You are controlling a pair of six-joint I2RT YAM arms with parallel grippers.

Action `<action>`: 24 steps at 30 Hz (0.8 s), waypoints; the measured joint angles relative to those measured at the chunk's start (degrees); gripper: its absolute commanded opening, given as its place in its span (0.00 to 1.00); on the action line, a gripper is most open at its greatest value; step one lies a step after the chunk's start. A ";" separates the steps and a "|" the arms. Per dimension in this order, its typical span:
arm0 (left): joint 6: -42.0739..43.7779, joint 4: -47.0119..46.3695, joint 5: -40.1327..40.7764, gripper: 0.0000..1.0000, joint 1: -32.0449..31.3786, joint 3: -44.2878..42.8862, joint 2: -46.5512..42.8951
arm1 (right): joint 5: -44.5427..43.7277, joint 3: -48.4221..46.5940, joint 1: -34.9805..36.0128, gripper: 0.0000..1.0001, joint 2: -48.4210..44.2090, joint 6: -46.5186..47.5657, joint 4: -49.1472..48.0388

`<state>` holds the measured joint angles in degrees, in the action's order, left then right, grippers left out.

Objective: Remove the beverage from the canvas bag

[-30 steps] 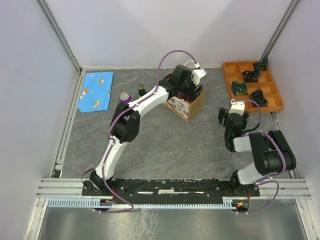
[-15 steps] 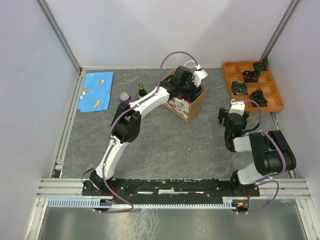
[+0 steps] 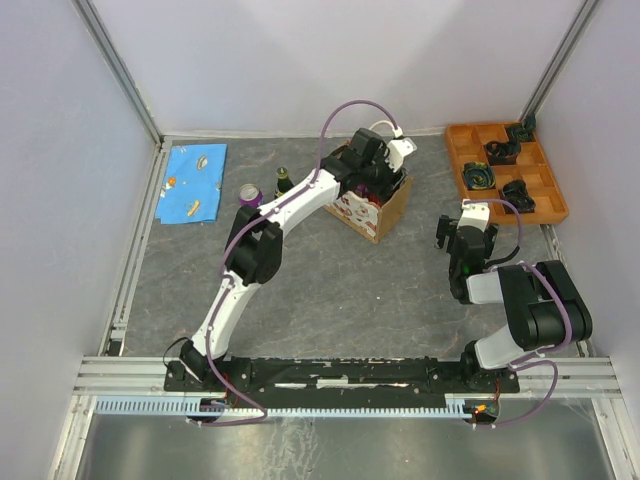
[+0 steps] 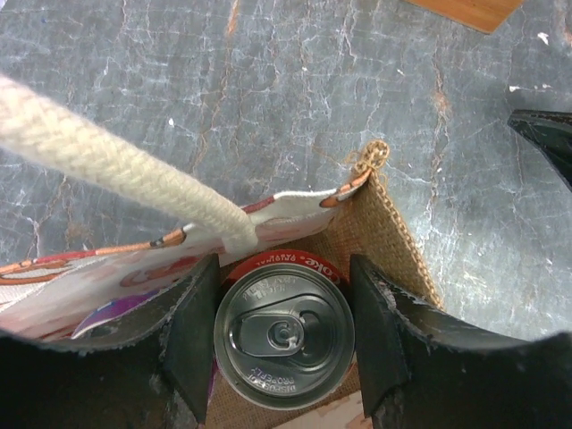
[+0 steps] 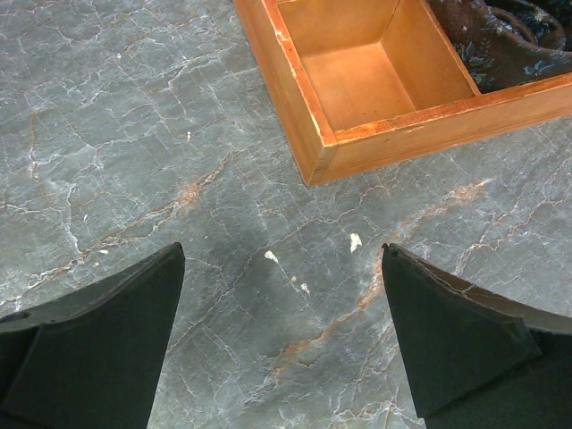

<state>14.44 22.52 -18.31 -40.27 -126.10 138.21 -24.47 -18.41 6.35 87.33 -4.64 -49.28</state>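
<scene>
The canvas bag (image 3: 384,210) stands at the back middle of the table, tan with a white printed side. In the left wrist view its burlap wall (image 4: 393,223) and white rope handle (image 4: 116,165) show. A red beverage can (image 4: 284,335) stands upright inside the bag, silver top facing me. My left gripper (image 4: 284,268) reaches down into the bag (image 3: 372,172), and its two black fingers press on either side of the can. My right gripper (image 5: 281,259) is open and empty, low over the bare table at the right (image 3: 462,228).
An orange compartment tray (image 3: 455,160) with dark items sits at the back right; its corner (image 5: 304,134) lies just ahead of my right gripper. A blue cloth (image 3: 192,183), a purple can (image 3: 249,193) and a dark bottle (image 3: 284,179) stand left of the bag.
My left wrist has stayed nearly still over the bag. The right arm has not moved.
</scene>
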 measured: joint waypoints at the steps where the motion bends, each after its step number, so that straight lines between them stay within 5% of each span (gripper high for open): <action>1: 0.00 1.44 0.02 0.03 0.02 -1.05 0.26 | 0.00 0.00 0.00 0.99 0.00 0.00 0.00; 24: -2.36 12.11 -1.27 0.03 2.27 -8.61 -7.78 | 0.00 0.00 0.00 0.99 0.00 0.00 0.00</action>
<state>12.08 34.63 -19.57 -38.00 -134.72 130.43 -24.47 -18.41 6.35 87.33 -4.64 -49.28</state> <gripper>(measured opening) 0.606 0.991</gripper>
